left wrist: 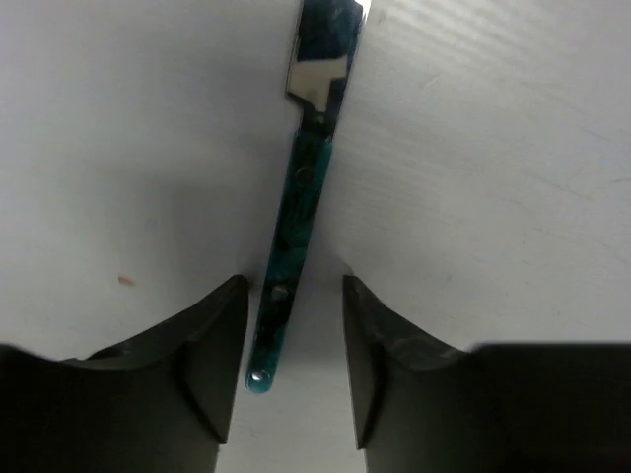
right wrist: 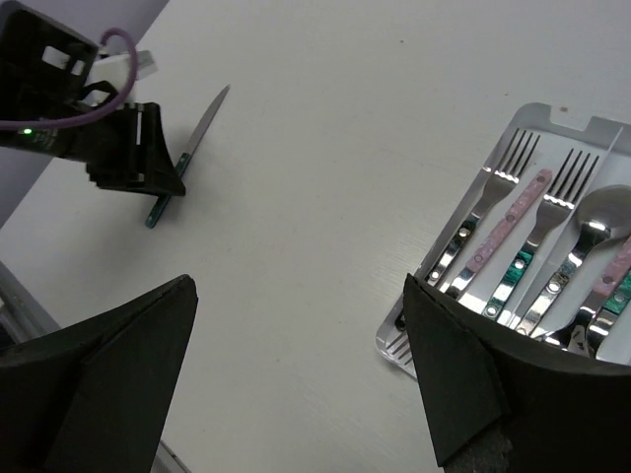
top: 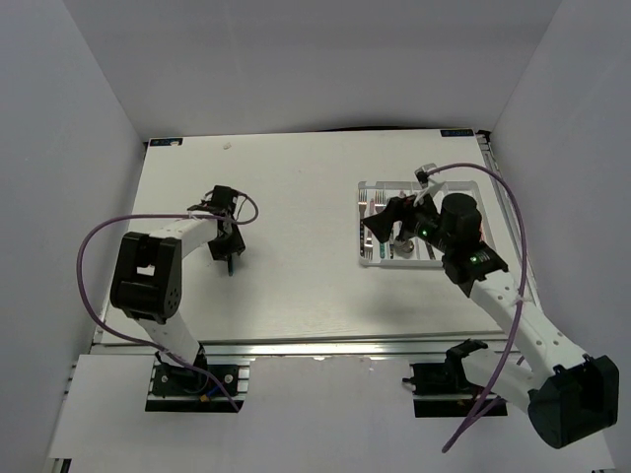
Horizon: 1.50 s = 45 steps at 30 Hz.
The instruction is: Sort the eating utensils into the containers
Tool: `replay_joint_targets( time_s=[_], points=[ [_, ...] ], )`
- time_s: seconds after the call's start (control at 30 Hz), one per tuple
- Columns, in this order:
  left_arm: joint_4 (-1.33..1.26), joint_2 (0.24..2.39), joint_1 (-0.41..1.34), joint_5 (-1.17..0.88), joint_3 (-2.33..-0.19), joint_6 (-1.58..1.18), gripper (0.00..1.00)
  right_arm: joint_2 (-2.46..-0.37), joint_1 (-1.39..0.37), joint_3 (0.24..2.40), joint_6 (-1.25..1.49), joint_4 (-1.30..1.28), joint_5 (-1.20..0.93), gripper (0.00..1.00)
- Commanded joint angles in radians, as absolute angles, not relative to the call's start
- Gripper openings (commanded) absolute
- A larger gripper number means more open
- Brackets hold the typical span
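Closest in, on the left wrist view, the left end effector (left wrist: 292,296) is down at the tabletop (left wrist: 493,197). Its jaws are partly apart with a sliver of bare surface on each side, so it has hold of nothing yet. Between them lies the butt of the teal-handled knife (left wrist: 301,217), flat on the tabletop, its blade running away from the camera. The handle sits slightly off-centre and a touch skewed to the jaws.

For a clean pick, I'd say square up to the handle and get the tips right down to the surface, because this thing is thin and flat. A hold this near the butt looks likely to let the blade droop or swing. Sliding forward toward mid-handle before pinching seems the safer call.

Farther across, the right end effector (right wrist: 296,296) hangs above the tabletop, spread wide and empty. Beyond it is the white tray (right wrist: 552,116), well apart from the knife. Forks (right wrist: 508,163) lie side by side in its near compartments, with a spoon (right wrist: 601,212) next along. I can't make out which slot takes knives, so that needs checking before the carry.
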<state>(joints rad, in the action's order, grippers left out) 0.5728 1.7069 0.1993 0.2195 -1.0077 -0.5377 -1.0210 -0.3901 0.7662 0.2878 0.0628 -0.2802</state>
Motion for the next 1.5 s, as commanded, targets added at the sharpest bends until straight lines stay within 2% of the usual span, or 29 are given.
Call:
replay_joint_targets(
  time_s=[0.0,0.1,0.17,0.2,0.23,0.27,0.37,0.47,0.67,0.87,1.0,1.1,1.23,1.3,1.4,1.47],
  points=[
    [0.555,1.759,0.192,0.179,-1.019,-0.557,0.50,-0.953,-0.393,0.753,0.302,0.133,-0.330,0.89],
    [0.523,1.787,0.193,0.152,-0.970,-0.571,0.35,-0.920,-0.393,0.732,0.313,0.149,-0.318,0.89],
    [0.491,1.790,0.201,0.127,-0.944,-0.578,0.31,-0.908,-0.393,0.706,0.350,0.201,-0.299,0.89],
    [0.483,1.793,0.204,0.111,-0.919,-0.580,0.14,-0.910,-0.393,0.680,0.397,0.230,-0.314,0.89],
    [0.477,1.793,0.210,0.106,-0.911,-0.580,0.03,-0.920,-0.393,0.667,0.420,0.286,-0.343,0.89],
    [0.476,1.792,0.221,0.109,-0.902,-0.584,0.00,-0.929,-0.393,0.657,0.442,0.313,-0.400,0.89],
    [0.471,1.757,0.250,0.107,-0.873,-0.591,0.00,-0.951,-0.393,0.612,0.531,0.423,-0.448,0.89],
    [0.366,1.625,0.268,-0.121,-0.806,-0.586,0.00,-0.959,-0.393,0.539,0.632,0.570,-0.417,0.89],
    [0.112,1.234,0.305,-0.402,-0.644,-0.678,0.00,-1.129,-0.406,0.583,0.900,0.574,-0.419,0.89],
    [-0.081,1.203,0.337,-0.696,-0.623,-0.781,0.00,-1.299,-0.575,0.664,0.969,0.709,-0.407,0.89],
    [-0.214,1.172,0.371,-0.783,-0.606,-0.883,0.00,-1.373,-0.641,0.709,0.976,0.762,-0.405,0.89],
    [-0.313,1.145,0.382,-0.818,-0.601,-0.923,0.00,-1.385,-0.664,0.745,0.954,0.720,-0.376,0.89],
    [-0.319,1.129,0.388,-0.810,-0.612,-0.922,0.00,-1.374,-0.739,0.804,0.888,0.539,-0.221,0.88],
    [-0.314,1.137,0.390,-0.811,-0.614,-0.919,0.00,-1.379,-0.774,0.848,0.865,0.496,-0.158,0.84],
    [-0.319,1.150,0.393,-0.802,-0.606,-0.919,0.00,-1.394,-0.816,0.911,0.824,0.353,-0.047,0.71],
    [-0.313,1.154,0.396,-0.792,-0.604,-0.914,0.00,-1.399,-0.834,0.965,0.802,0.261,0.010,0.54]
  ],
)
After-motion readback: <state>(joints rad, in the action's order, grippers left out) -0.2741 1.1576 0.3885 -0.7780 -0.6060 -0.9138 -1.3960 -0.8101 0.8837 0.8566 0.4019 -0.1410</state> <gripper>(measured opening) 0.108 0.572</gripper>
